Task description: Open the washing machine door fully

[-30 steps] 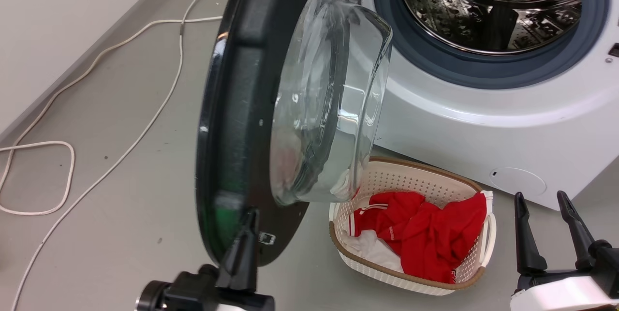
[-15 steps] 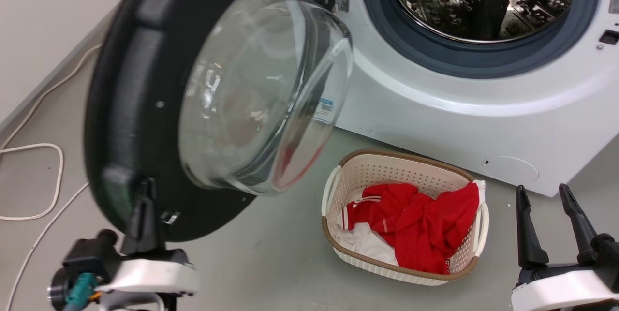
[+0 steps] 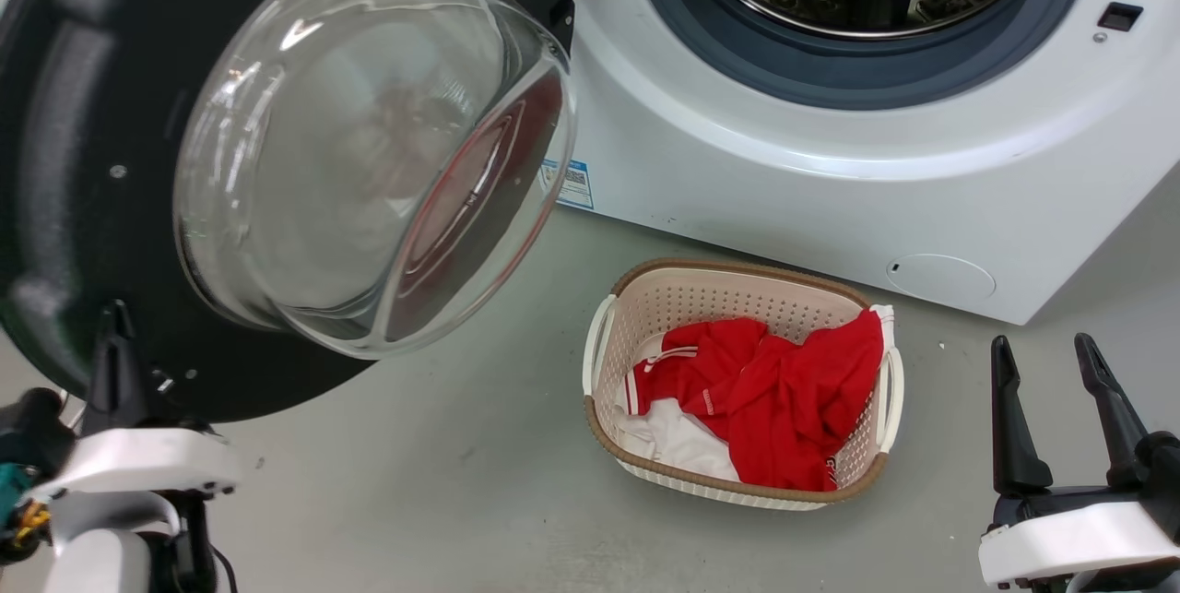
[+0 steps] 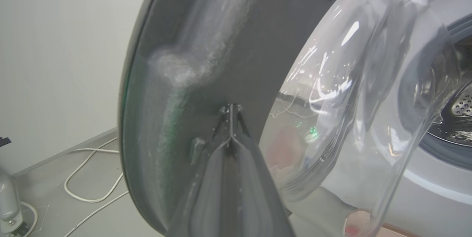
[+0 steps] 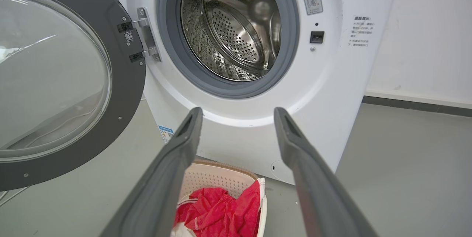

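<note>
Clearly the washing machine door [image 3: 55,160] stands well off the washing machine [image 3: 784,196]. Its black inner face is directly ahead of the left end effector [image 3: 115,321], whose two fingers are closed together on nothing, tips pressed against that face near the rim farthest from the hinge [image 5: 147,34]. In the left wrist view the glass bowl [image 3: 369,141] bulges just to the right of those fingertips. The right end effector [image 3: 1042,344] hangs open and idle, well apart from the door, with the laundry basket [image 3: 728,266] ahead and to its left.

The push looks near its end. Contact is only a press of the tips, not a grip, so they could slide off the glossy surface toward the rim or skid into the bowl, and the door might then drift back. Beyond the door from the left end effector lies a pale wall [image 4: 55,63]. Driving on too hard could knock the door against it or strain the hinge at its stop.
</note>
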